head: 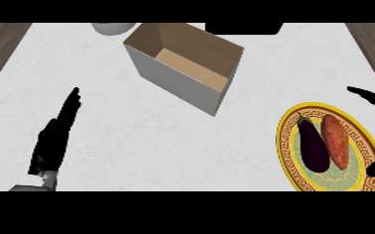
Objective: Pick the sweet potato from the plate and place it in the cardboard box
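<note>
Your sweet potato [338, 141] sits untouched on the plate [287, 151]; left robot hand [55, 136] flat-fingered, right's [362, 94] fingers unclear; box [183, 67] awaits.

The robot's black left hand [55, 134] shows at the lower left of the head view, its fingers straight and held together, pointing up and slightly right. A short piece of grey forearm [40, 181] shows beneath it at the lower edge. Of the black right hand [362, 93], only dark fingertips show at the right edge, too little to tell its pose.
</note>
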Controlling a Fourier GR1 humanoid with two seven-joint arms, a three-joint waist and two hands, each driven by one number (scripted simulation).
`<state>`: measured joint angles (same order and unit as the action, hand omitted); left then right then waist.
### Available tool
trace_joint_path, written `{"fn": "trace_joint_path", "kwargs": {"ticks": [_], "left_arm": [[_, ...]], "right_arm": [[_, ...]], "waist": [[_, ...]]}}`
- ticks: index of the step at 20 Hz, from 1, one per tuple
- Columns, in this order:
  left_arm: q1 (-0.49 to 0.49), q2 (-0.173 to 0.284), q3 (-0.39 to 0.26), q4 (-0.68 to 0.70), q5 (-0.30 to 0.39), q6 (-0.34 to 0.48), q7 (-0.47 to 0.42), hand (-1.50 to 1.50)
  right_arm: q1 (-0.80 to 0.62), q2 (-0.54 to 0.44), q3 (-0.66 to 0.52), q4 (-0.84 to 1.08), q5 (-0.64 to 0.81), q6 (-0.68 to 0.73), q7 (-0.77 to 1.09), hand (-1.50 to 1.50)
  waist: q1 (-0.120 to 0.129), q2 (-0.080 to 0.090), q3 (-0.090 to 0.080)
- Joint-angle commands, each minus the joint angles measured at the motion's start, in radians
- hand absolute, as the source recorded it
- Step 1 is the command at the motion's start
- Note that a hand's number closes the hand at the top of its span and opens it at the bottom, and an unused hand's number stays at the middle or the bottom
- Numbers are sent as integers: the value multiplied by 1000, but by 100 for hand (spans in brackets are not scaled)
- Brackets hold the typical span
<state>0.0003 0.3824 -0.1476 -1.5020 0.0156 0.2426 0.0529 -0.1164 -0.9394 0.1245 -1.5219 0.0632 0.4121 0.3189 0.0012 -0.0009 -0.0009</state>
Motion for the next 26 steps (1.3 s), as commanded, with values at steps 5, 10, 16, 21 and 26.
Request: {"fn": "trace_joint_path", "kwargs": {"ticks": [5, 10, 16, 21, 26], "left_arm": [[-53, -41, 12, -49, -70, 3, 104, 0], [3, -29, 76, -40, -42, -83, 22, 0], [-43, -114, 59, 36, -108, -61, 21, 0], [-38, -128, 90, -4, -151, -72, 46, 0], [2, -130, 141, -11, -136, -119, 9, 0]], "right_arm": [[82, 51, -56, 1, 131, 42, -9, -150], [12, 170, -40, 47, 233, 54, 30, -150], [-4, 255, -56, 108, 326, 48, -24, -150], [76, 259, -155, 20, 343, 113, -41, -150], [38, 309, -185, 34, 390, 147, -19, -150]], "waist": [[-4, 1, 1], [2, 1, 1], [2, 2, 1], [-3, 1, 1], [-2, 1, 1]]}}
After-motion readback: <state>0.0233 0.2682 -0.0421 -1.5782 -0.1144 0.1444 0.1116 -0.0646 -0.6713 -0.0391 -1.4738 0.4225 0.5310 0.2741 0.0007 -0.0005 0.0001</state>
